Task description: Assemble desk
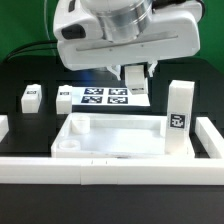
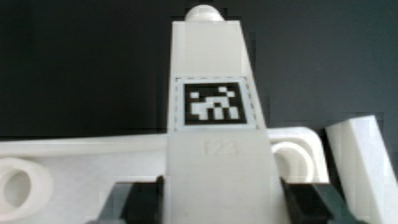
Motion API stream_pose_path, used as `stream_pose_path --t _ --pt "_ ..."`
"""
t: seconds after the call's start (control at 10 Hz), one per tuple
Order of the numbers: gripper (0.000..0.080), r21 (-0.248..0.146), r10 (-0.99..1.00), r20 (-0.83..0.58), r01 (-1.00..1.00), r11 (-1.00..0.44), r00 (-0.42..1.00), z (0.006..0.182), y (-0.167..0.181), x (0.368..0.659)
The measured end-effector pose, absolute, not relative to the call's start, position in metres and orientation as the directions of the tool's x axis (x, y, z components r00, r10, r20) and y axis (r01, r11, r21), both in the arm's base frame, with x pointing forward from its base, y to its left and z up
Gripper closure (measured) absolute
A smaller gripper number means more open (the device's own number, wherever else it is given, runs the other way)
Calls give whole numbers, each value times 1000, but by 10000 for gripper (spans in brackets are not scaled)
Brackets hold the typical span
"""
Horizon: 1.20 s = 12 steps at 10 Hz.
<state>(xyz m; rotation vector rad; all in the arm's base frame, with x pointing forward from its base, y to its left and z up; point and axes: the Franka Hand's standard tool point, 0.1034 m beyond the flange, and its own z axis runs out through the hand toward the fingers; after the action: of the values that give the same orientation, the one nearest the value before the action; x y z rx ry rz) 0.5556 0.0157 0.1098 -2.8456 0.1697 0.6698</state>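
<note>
The two dark fingers (image 2: 139, 203) press on a white leg (image 2: 214, 110) from both sides. So the gripper (image 1: 135, 76) is closed on that leg, with the fingers only as far apart as the leg is thick. The leg has a black-and-white tag on its flat face and a small round knob at its far end.

In the exterior view the leg is only a small white bit between the fingers. It hangs high above the tabletop, in front of the marker board (image 1: 105, 97), on the exterior view's right part of it.

The tabletop (image 1: 75, 127) lies flat on the black table (image 1: 25, 125), in front of the marker board and near the camera. It looks like a white tray with a raised rim. In the wrist view two round sockets show in it, one on each side of the held leg.

A standing leg (image 1: 180, 115) is upright at the tabletop's corner on the exterior view's right, with its tag facing the camera. I cannot tell if it sits in a socket.

Two more legs are on the table at the exterior view's left, behind the tabletop. The near leg (image 1: 65, 100) is just beside the marker board. The far leg (image 1: 30, 97) is further left, apart from it.

A long low white rail (image 1: 110, 166) runs along the front, close to the tabletop.
</note>
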Motion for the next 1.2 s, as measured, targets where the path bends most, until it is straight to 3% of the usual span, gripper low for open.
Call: stream_pose_path --t 0.4,0.6,0.8,0.9,1.2 --pt "511 -180 17 -130 -7 -984 991 150 -9 601" --pt "511 -144 -28 57 -19 -989 998 147 -16 611" --pt "511 -155 -164 132 -143 -978 978 151 -34 607" --pt "511 -172 -266 121 -244 -954 956 155 -48 602" --pt "511 -162 -311 128 -289 -943 942 147 -58 593"
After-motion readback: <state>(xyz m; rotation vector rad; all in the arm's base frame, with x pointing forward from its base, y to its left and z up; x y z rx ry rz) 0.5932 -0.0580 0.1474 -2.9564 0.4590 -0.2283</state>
